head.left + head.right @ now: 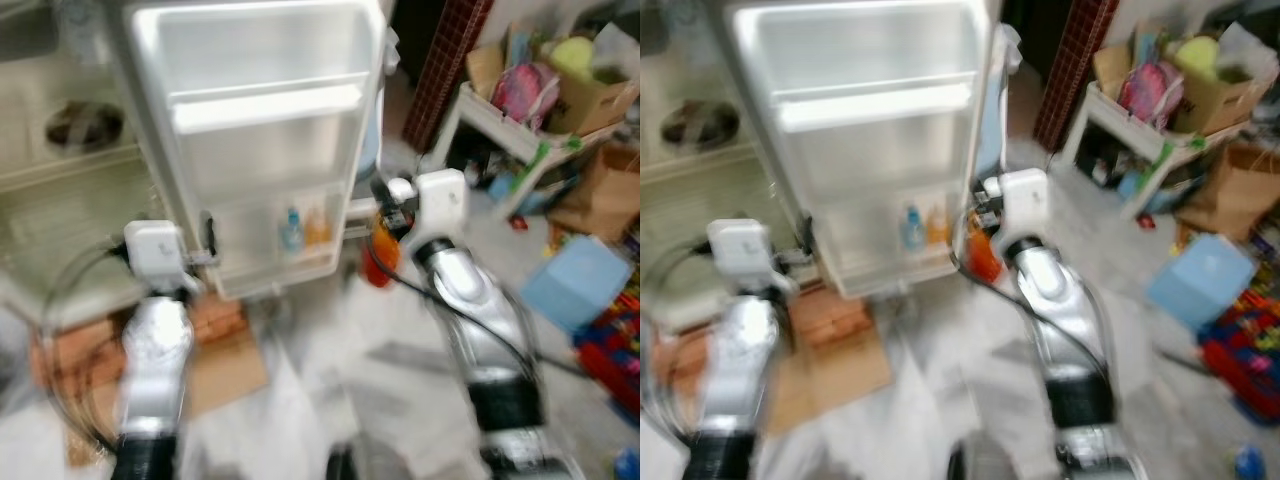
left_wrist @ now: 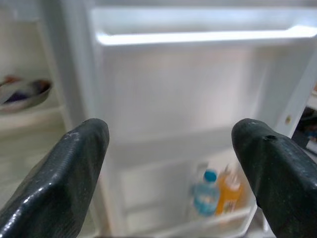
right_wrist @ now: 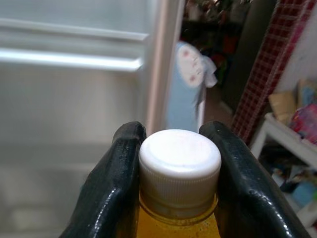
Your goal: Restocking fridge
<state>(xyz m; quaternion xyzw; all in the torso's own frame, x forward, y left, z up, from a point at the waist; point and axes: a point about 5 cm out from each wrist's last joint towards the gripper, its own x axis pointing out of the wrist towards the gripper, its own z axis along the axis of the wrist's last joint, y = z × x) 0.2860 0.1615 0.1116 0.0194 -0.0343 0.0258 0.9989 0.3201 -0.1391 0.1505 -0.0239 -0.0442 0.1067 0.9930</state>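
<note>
Right claw (image 3: 179,163) clamped around an orange juice bottle (image 3: 179,198) beside the open fridge door (image 1: 262,130), left claw (image 2: 173,158) spread wide facing two bottles (image 1: 303,229) in its lowest rack

You see glossy black rubbery fingers (image 3: 114,188) on the right pincer (image 3: 179,148), clamped on a bottle (image 3: 178,220) with a ridged white plastic cap (image 3: 180,166). Fridge door (image 1: 260,130): smooth white plastic. Cardboard (image 1: 225,370) on the floor looks matt brown.
</note>
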